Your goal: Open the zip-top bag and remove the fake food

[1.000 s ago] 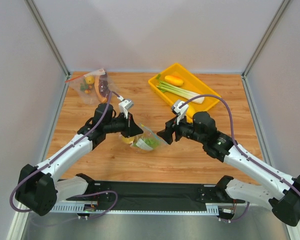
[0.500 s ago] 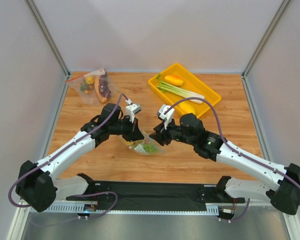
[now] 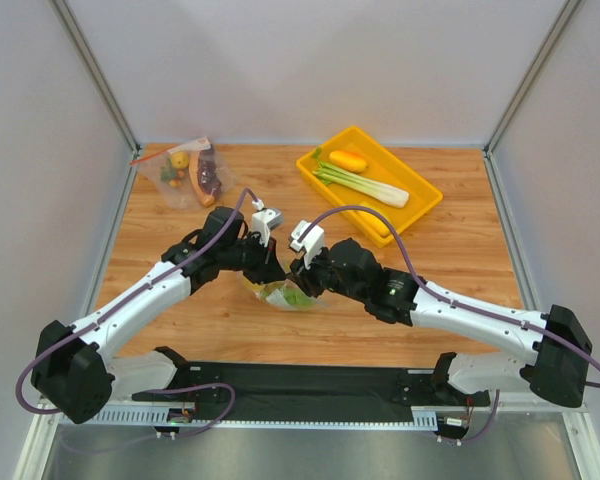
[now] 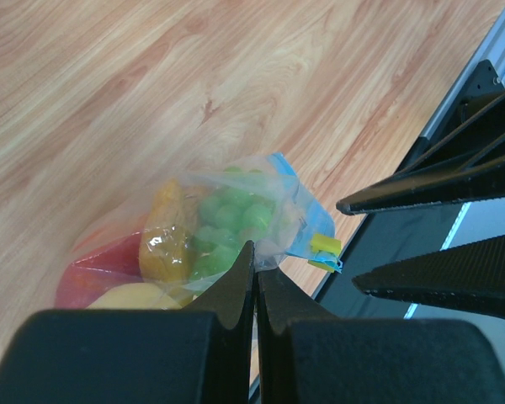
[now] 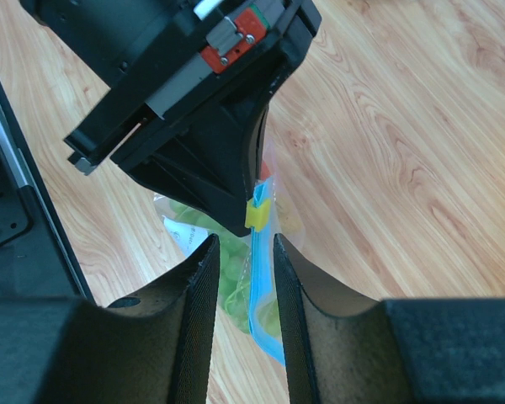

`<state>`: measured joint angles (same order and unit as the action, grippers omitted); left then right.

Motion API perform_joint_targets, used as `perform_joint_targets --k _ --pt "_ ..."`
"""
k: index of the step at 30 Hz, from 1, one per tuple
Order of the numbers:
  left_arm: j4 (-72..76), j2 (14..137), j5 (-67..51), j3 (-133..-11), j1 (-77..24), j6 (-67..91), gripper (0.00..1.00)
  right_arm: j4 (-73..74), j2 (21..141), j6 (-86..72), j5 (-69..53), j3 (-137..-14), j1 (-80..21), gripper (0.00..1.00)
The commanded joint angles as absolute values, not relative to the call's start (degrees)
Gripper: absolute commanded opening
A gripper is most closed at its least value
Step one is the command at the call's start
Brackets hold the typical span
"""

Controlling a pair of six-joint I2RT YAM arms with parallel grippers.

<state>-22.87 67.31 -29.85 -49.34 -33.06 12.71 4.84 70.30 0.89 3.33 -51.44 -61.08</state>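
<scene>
Wooden table (image 3: 430,240), left tool (image 4: 254,252) clamped on zip-top bag (image 4: 236,202), right tool (image 5: 242,244) apart, perhaps straddling it

The fake food (image 4: 225,223) lies inside the zip-top bag (image 4: 296,210).

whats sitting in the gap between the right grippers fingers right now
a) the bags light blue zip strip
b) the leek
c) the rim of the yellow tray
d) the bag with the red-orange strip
a: in the right wrist view the zip-top bag has its light-blue strip, with the yellow slider, running through the gap between the fingers of the right gripper, which stand apart.
</scene>
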Motion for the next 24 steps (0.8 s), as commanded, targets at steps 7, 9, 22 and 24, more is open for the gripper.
perform_joint_targets --k 7,9,22,24 --pt "-24.08 66.45 -29.62 -51.68 -34.01 11.16 0.00 0.53 71.89 0.79 7.03 -53.88 -61.52 0.30" --pt "-24.08 66.53 -29.53 -51.59 -34.19 10.99 0.00 -1.31 72.16 0.62 6.68 -53.96 -61.52 0.30" --pt "-24.17 66.18 -28.57 -51.50 -34.80 10.81 0.00 -0.26 73.83 0.44 5.45 -54.84 -61.61 0.23" --pt "-24.00 66.18 -28.56 -51.33 -34.80 10.81 0.00 -0.18 74.09 0.44 5.27 -54.76 -61.61 0.22"
